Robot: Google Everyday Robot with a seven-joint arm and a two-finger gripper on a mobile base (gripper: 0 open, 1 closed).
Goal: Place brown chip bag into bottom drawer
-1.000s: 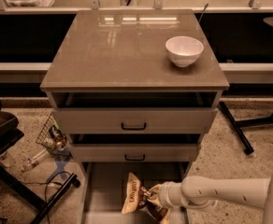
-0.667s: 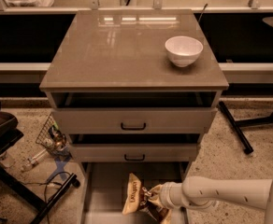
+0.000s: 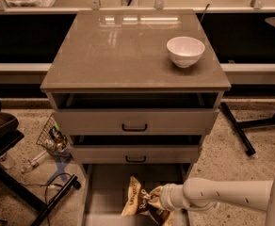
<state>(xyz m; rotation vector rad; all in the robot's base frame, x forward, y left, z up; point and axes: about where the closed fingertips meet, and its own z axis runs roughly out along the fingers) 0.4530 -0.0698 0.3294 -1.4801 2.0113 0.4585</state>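
Gripper (image 3: pixel 154 200) low inside the pulled-out bottom drawer (image 3: pixel 104 199), fingers opening at the right edge of the brown chip bag (image 3: pixel 133 196). Bag just left of the fingers, long axis running away toward the cabinet, tan end farthest, drawer floor directly beneath. Probably needs only to finish the release. White bowl (image 3: pixel 185 51) well above on the worktop (image 3: pixel 114 55).

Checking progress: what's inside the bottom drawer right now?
The brown chip bag is in the bottom drawer, with the hand at the bag's right side. The drawer floor under them is bare.
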